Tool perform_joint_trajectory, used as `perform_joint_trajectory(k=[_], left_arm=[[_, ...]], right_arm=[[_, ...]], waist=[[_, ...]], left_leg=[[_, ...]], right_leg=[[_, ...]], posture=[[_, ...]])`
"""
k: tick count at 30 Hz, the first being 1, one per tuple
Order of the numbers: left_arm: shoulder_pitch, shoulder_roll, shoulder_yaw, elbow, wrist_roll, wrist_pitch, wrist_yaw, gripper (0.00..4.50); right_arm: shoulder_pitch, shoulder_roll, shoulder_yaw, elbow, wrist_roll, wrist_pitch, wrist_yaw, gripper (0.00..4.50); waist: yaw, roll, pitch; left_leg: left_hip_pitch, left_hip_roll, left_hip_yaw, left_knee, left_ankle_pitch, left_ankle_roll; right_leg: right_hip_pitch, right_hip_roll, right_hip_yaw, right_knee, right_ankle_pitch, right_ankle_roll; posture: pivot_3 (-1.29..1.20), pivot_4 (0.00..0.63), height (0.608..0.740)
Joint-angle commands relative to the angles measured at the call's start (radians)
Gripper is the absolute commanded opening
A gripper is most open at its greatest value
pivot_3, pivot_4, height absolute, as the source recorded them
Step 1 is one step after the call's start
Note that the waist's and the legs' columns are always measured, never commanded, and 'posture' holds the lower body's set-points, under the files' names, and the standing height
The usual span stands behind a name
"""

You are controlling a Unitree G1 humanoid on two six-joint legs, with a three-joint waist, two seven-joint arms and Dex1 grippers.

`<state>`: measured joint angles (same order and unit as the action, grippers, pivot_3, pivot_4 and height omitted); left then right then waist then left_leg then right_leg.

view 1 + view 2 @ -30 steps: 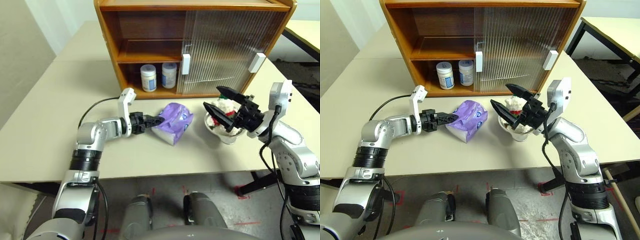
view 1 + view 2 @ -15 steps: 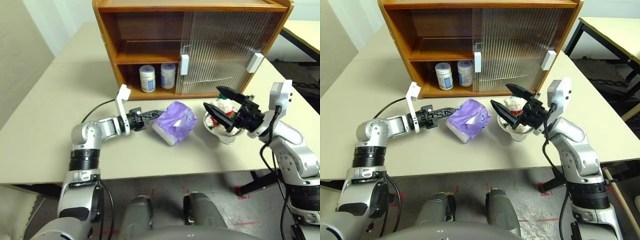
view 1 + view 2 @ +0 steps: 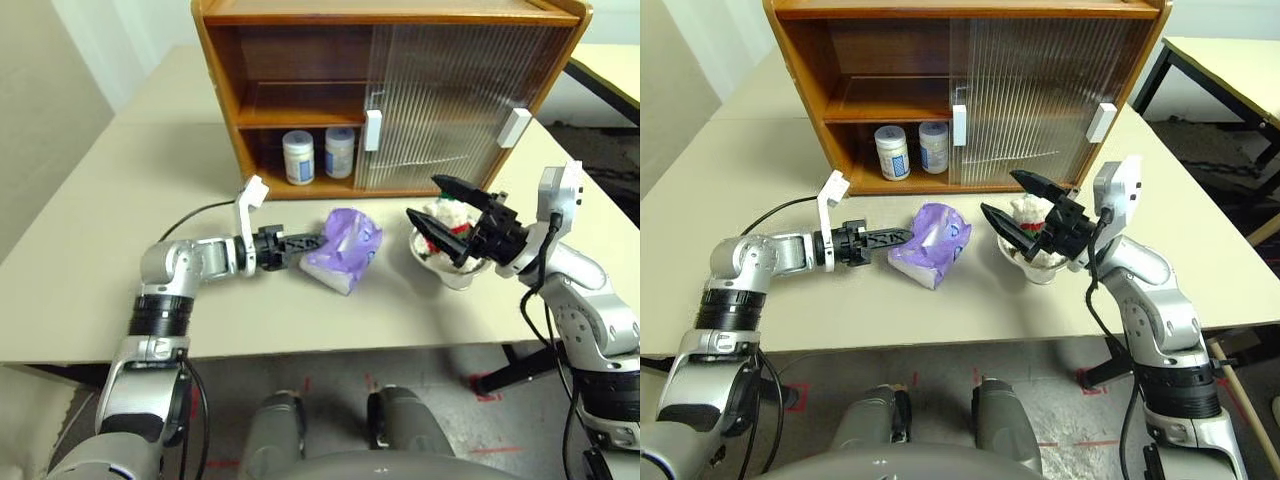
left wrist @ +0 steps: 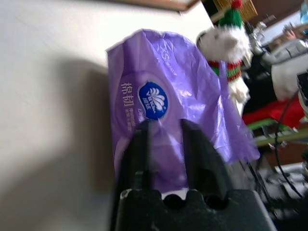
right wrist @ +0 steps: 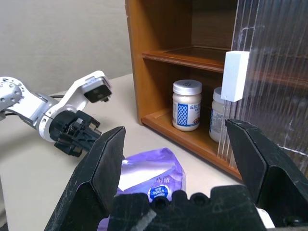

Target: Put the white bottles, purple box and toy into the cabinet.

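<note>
Since the earlier frames the purple box (image 3: 343, 249) is sitting a little differently: half a second back it was tipped up with the left fingers pressed into its near end, and now it is lying lower on the table (image 3: 90, 250), while the right arm is keeping its place.

In the left eye view, the left gripper (image 3: 308, 241) is reaching level across the table with its fingertips at the left end of the purple box. The box is lying with its long axis slanting from the table's front edge up toward the cabinet (image 3: 385, 90), whose open left bay is just behind it. The white bottles (image 3: 316, 154) are already standing side by side on the lower shelf.

In the right eye view, the right gripper (image 3: 1021, 200) is hovering with its fingers spread wide and holding nothing, above the toy (image 3: 1033, 222), which is sitting in its metal bowl (image 3: 1031, 260) just right of the box. The left arm is plainly the nearer one to the box.

In the left wrist view, the two fingers (image 4: 138, 153) are standing partly apart against the crinkled purple wrap, touching it; whether they are pinching any of it I cannot tell. The snowman is showing beyond the box.

In the right wrist view, the wide-spread fingers are framing the box, the other gripper and the bottles on the shelf.
</note>
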<state>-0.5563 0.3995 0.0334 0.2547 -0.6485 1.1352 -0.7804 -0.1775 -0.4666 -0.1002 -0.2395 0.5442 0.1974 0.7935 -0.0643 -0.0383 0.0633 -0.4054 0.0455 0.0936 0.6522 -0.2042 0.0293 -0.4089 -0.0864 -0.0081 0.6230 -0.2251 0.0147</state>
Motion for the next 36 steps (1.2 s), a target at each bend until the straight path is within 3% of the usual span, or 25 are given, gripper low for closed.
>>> perform_joint_trajectory(k=[1, 5, 7, 9, 18, 26, 34, 36], left_arm=[[-0.033, 0.017, -0.061, 0.053, 0.035, -0.016, -0.057, 2.76], [-0.066, 0.045, -0.140, 0.104, 0.076, -0.023, -0.121, 4.23], [-0.072, 0.044, -0.144, 0.129, 0.089, -0.036, -0.125, 4.19], [-0.075, 0.042, -0.141, 0.150, 0.097, -0.042, -0.131, 3.70], [-0.042, 0.055, -0.132, 0.141, 0.094, -0.026, -0.150, 0.19], [-0.039, 0.047, -0.074, 0.099, 0.056, 0.014, -0.138, 0.05], [-0.102, 0.031, 0.179, 0.043, -0.088, 0.158, -0.044, 0.05], [-0.094, 0.039, 0.195, 0.013, -0.096, 0.177, -0.027, 0.05]], right_arm=[[0.006, -0.010, 0.007, -0.005, -0.018, -0.004, 0.008, 4.50], [0.014, -0.007, 0.001, -0.019, -0.015, -0.002, 0.000, 4.50], [0.020, -0.008, -0.002, -0.025, -0.014, -0.003, 0.000, 4.50], [0.030, -0.011, -0.004, -0.031, -0.010, -0.003, 0.005, 4.50], [0.090, -0.050, 0.016, -0.074, 0.047, 0.042, 0.104, 4.50], [0.080, -0.058, 0.015, -0.075, 0.047, 0.057, 0.119, 4.50], [0.072, -0.054, 0.018, -0.060, 0.043, 0.055, 0.126, 4.50], [0.069, -0.054, 0.018, -0.056, 0.043, 0.053, 0.129, 4.50]], waist=[[-0.001, 0.000, 0.000], [-0.003, 0.000, -0.001], [-0.003, 0.002, -0.003], [-0.003, 0.001, -0.004], [-0.004, 0.000, -0.006], [-0.002, -0.001, -0.007], [-0.001, -0.001, -0.007], [-0.001, -0.002, -0.007]], left_leg=[[0.000, 0.000, 0.000, 0.000, 0.000, 0.000], [0.000, 0.000, 0.000, 0.000, 0.000, 0.000], [0.000, 0.000, 0.000, 0.000, 0.000, 0.000], [0.000, 0.000, 0.000, 0.000, 0.000, 0.000], [0.001, 0.001, 0.000, 0.000, 0.000, 0.000], [0.001, 0.001, 0.000, 0.000, 0.000, 0.000], [0.001, 0.001, 0.000, 0.000, 0.000, 0.000], [0.001, 0.001, 0.000, 0.001, 0.000, 0.000]], right_leg=[[0.000, 0.000, 0.000, 0.000, 0.000, 0.000], [0.000, 0.000, 0.000, 0.000, -0.002, -0.003], [0.000, 0.000, 0.000, 0.000, -0.008, -0.013], [0.000, 0.000, 0.001, 0.000, -0.008, -0.013], [0.000, 0.000, 0.001, 0.001, -0.008, -0.013], [0.000, 0.000, 0.001, 0.001, -0.008, -0.013], [0.000, 0.000, 0.001, 0.001, -0.008, -0.012], [0.000, 0.000, 0.001, 0.002, -0.008, -0.012]], posture=[[-0.07, 0.000, 0.740], [-0.09, 0.000, 0.740], [-0.09, 0.000, 0.740], [-0.09, 0.000, 0.740], [-0.08, 0.000, 0.740], [-0.07, 0.000, 0.740], [-0.05, 0.000, 0.740], [-0.04, 0.000, 0.740]])
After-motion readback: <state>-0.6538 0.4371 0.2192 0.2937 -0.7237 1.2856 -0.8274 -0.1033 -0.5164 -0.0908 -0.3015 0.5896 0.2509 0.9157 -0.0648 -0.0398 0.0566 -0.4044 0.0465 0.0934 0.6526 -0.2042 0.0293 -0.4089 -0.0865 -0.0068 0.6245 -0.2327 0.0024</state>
